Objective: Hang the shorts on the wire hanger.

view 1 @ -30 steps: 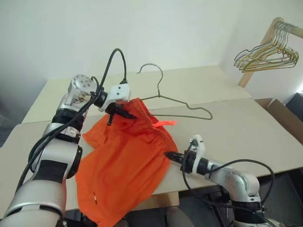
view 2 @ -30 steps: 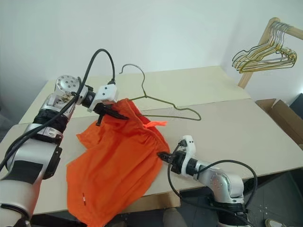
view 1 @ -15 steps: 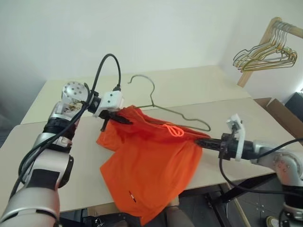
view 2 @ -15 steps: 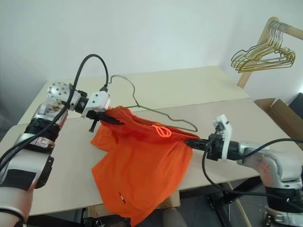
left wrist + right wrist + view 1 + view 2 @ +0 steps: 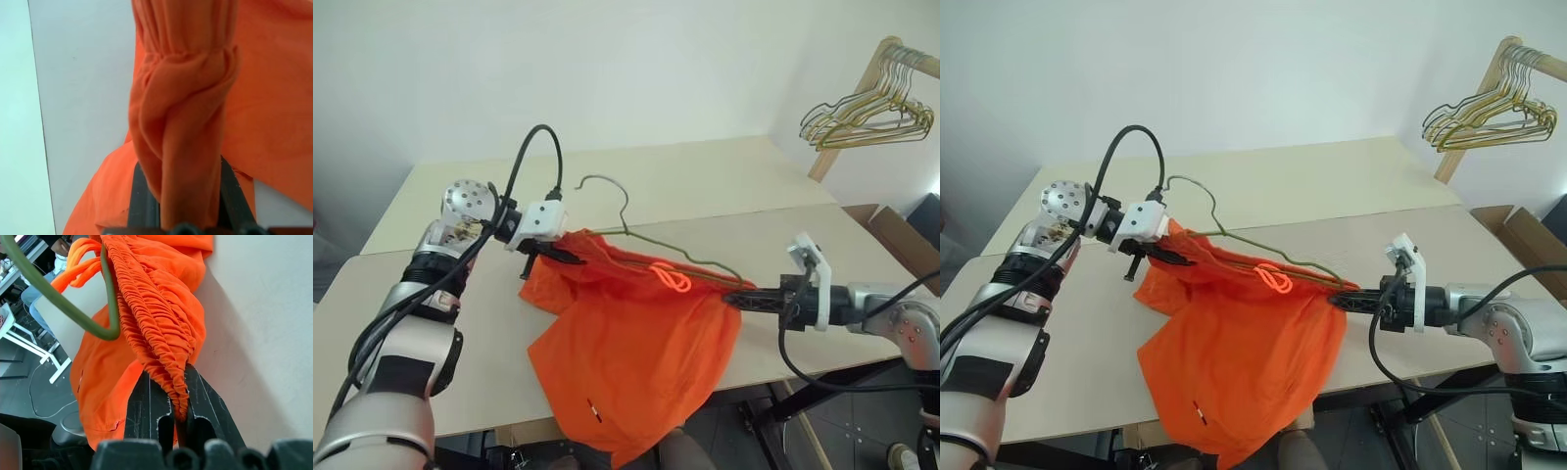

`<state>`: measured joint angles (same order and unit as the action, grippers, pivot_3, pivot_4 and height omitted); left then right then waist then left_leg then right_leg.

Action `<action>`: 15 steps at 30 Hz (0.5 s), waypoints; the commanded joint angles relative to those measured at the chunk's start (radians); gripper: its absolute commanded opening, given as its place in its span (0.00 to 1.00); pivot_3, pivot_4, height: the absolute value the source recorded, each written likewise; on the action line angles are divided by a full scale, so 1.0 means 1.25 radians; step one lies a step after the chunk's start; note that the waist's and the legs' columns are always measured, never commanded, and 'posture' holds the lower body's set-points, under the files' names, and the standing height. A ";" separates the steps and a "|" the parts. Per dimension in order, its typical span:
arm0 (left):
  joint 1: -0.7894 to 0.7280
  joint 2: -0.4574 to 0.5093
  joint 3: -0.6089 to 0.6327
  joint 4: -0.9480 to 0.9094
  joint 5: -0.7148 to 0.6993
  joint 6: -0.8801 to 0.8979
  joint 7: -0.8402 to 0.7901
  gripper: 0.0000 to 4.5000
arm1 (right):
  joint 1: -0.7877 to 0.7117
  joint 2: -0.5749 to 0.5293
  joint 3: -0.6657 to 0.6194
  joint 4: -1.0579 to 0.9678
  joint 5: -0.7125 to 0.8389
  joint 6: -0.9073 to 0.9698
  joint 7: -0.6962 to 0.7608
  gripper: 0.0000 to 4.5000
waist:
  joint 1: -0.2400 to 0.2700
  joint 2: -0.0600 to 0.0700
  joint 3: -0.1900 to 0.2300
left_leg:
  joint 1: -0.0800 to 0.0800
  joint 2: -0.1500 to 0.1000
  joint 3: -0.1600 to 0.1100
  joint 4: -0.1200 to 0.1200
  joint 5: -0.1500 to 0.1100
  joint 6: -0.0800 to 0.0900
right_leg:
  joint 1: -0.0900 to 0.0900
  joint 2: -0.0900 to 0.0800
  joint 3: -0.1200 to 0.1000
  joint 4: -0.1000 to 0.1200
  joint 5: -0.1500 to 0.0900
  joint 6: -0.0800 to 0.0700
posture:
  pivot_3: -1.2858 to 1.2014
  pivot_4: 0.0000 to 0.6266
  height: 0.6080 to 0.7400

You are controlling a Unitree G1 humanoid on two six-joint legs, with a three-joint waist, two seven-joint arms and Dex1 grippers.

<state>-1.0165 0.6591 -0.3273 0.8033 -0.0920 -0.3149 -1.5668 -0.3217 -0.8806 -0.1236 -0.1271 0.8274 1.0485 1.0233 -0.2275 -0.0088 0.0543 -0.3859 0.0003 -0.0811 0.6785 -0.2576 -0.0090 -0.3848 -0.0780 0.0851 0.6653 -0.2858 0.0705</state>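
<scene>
The orange shorts (image 5: 631, 343) are stretched by their waistband between my two grippers, and the rest hangs over the table's front edge. My left gripper (image 5: 566, 258) is shut on one waistband end (image 5: 181, 122). My right gripper (image 5: 734, 297) is shut on the other, gathered end (image 5: 161, 347). The wire hanger (image 5: 651, 241) is held up off the table along the taut waistband, hook (image 5: 605, 184) toward the left gripper. Its bent corner (image 5: 105, 330) sits against the cloth near the right gripper. The orange drawstring (image 5: 671, 277) loops over the wire. Whether the wire passes inside the shorts I cannot tell.
A wooden rack with a bunch of gold and pale hangers (image 5: 867, 106) stands at the back right. A cardboard box (image 5: 901, 235) is beside the table on the right. A second tabletop (image 5: 705, 171) adjoins behind. The table's front edge (image 5: 489, 416) runs close below the shorts.
My right gripper has swung right and up with the waistband end, pulling the shorts out wide. The hanger now lies along the waistband. The left gripper has stayed about where it was.
</scene>
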 commanded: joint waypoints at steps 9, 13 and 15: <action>-0.023 0.036 0.020 0.065 0.070 -0.027 0.050 0.00 | 0.017 -0.065 -0.052 0.004 -0.014 -0.010 0.013 0.01 | -0.001 0.000 0.000 | 0.000 0.000 0.000 0.000 0.000 0.000 | 0.000 0.000 0.000 0.000 0.000 0.000 | 0.44 0.00 1.00; -0.027 0.027 0.028 0.085 0.071 -0.025 0.064 0.00 | 0.027 -0.078 -0.051 -0.005 -0.020 -0.019 0.021 0.01 | -0.002 0.000 0.000 | 0.000 0.000 0.000 0.000 0.000 0.000 | 0.000 0.000 0.000 0.000 0.000 0.000 | 0.44 0.00 1.00; -0.038 0.014 0.047 0.096 0.046 0.023 0.058 0.00 | 0.032 -0.081 -0.052 -0.009 -0.018 -0.021 0.021 0.01 | -0.002 0.000 0.000 | 0.000 0.000 0.000 0.000 0.000 0.000 | 0.000 0.000 0.000 0.000 0.000 0.000 | 0.44 0.00 1.00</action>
<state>-1.0312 0.6254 -0.3300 0.8670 -0.0424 -0.3426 -1.5086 -0.2945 -0.9335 -0.1246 -0.1507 0.8280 1.0328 1.0466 -0.2295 -0.0088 0.0543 -0.3861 0.0002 -0.0810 0.6786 -0.2576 -0.0090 -0.3849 -0.0780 0.0851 0.6651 -0.2858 0.0705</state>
